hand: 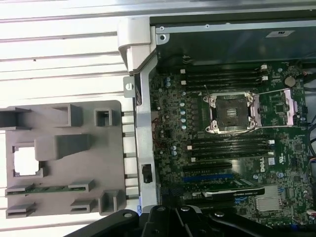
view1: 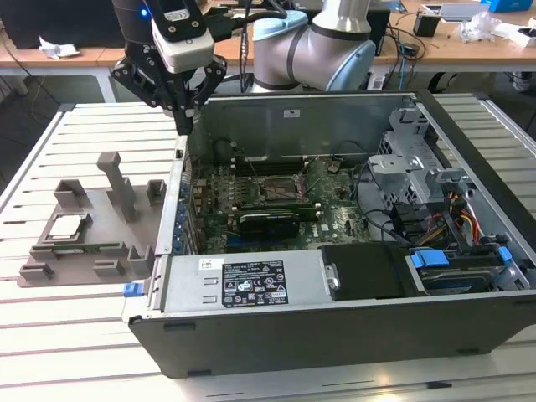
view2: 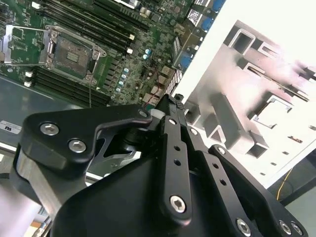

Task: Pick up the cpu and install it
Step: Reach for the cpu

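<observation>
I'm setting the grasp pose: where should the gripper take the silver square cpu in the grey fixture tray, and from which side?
Come straight down from above and pinch two opposite edges of the small flat silver-topped square cpu. It lies flat in a recess of the grey plastic fixture tray, so a sideways approach is probably blocked by the raised lips around it.

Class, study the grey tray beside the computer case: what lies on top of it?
On the tray sit the cpu, in a square recess, a green strip standing on its long edge, and several upright blocks. Whatever is beneath the cpu is covered by it.
</observation>
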You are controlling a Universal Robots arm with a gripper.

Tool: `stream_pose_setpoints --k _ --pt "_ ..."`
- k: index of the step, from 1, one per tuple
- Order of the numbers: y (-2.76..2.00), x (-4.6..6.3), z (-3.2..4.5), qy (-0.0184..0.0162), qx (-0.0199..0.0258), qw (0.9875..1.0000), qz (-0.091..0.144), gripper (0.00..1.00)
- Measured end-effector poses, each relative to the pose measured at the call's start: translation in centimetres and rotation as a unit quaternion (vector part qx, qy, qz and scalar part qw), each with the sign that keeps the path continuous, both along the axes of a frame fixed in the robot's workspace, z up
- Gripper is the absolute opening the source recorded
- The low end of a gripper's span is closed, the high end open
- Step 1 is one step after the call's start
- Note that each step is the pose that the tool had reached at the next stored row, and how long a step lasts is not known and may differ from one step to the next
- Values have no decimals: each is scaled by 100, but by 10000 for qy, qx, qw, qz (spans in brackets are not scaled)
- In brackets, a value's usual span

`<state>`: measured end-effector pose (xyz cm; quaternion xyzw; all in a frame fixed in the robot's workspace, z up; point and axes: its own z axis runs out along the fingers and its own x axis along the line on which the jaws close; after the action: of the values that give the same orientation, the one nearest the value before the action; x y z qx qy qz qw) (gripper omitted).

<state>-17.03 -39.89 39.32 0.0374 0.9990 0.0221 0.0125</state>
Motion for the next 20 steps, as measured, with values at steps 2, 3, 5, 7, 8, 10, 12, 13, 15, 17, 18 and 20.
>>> stream_pose_setpoints --k 2,3,5,7,8,10,12,13,15,17,18,20 --pt "0 -19 0 0 0 10000 0 11" --pt "0 -29 -1 0 0 10000 0 11" --pt "0 -46 -1 0 0 10000 0 11" --pt "0 -58 -1 0 0 10000 0 11" --pt "0 -64 -2 0 0 10000 -1 11" --pt "0 -73 -2 0 0 10000 0 11" --pt "0 -95 -1 0 0 10000 0 11" --pt "0 -110 -2 0 0 10000 0 11" --pt "0 -136 -2 0 0 10000 0 11" --pt "0 -155 -3 0 0 10000 0 11" --pt "0 -163 -3 0 0 10000 0 11" --pt "0 -181 -3 0 0 10000 0 11"
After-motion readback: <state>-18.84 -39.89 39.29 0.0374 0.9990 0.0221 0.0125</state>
